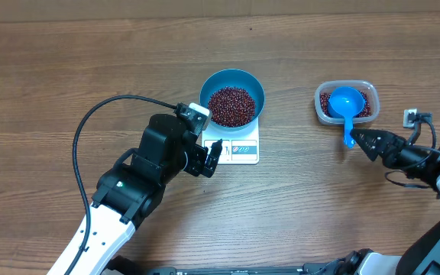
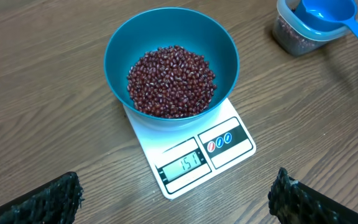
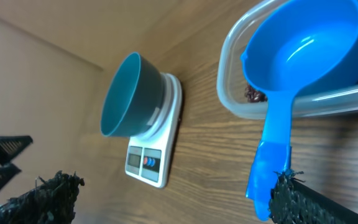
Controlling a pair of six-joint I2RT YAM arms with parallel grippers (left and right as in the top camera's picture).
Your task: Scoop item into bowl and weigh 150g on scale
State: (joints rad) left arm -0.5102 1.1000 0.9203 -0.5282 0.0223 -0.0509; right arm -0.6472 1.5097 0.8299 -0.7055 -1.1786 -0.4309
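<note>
The blue bowl (image 1: 254,85) stands on the white scale (image 1: 243,151) and holds a heap of red-brown beans (image 1: 231,106). In the left wrist view the beans (image 2: 171,81) fill the bowl's (image 2: 114,50) bottom, and the scale's (image 2: 232,140) display reads 151. My left gripper (image 1: 208,160) hangs open just in front of the scale; its fingers (image 2: 48,199) stand wide apart with nothing between them. My right gripper (image 1: 361,140) is open at the end of the blue scoop's (image 1: 346,103) handle. One fingertip (image 3: 294,199) overlaps the handle's tip (image 3: 263,186).
The scoop (image 3: 297,56) rests in a clear plastic tub (image 1: 319,99) at the back right, with more beans under it. A black cable (image 1: 90,130) loops over the table left of my left arm. The small white block (image 1: 411,117) right of the tub is the camera on my right arm.
</note>
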